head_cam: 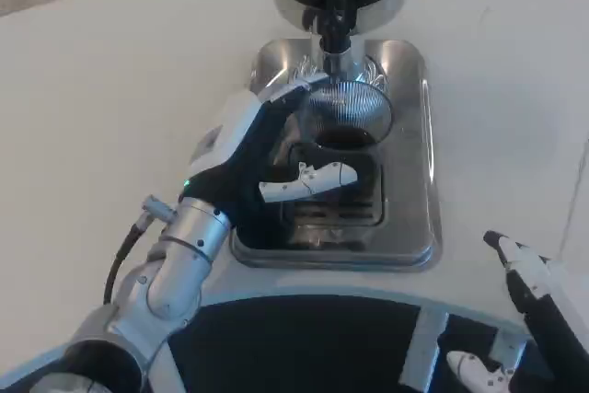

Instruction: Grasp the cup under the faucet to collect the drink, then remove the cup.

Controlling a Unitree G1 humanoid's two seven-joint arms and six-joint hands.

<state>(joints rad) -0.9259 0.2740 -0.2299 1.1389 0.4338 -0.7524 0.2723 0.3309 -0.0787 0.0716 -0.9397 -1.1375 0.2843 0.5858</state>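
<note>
Cup [348, 115] at upper centre, above metal tray [416, 181], directly under faucet [333, 32]. Left hand [262, 158] wraps fingers around cup. Right hand [529, 296] at lower right, fingers apart, holding nothing.

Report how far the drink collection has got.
Done: the left hand grips the clear cup, which is held under the faucet above the metal drip tray. In hand: filling; dark drink shows inside. Left: removing the cup. The right hand waits beside the tray.
</note>
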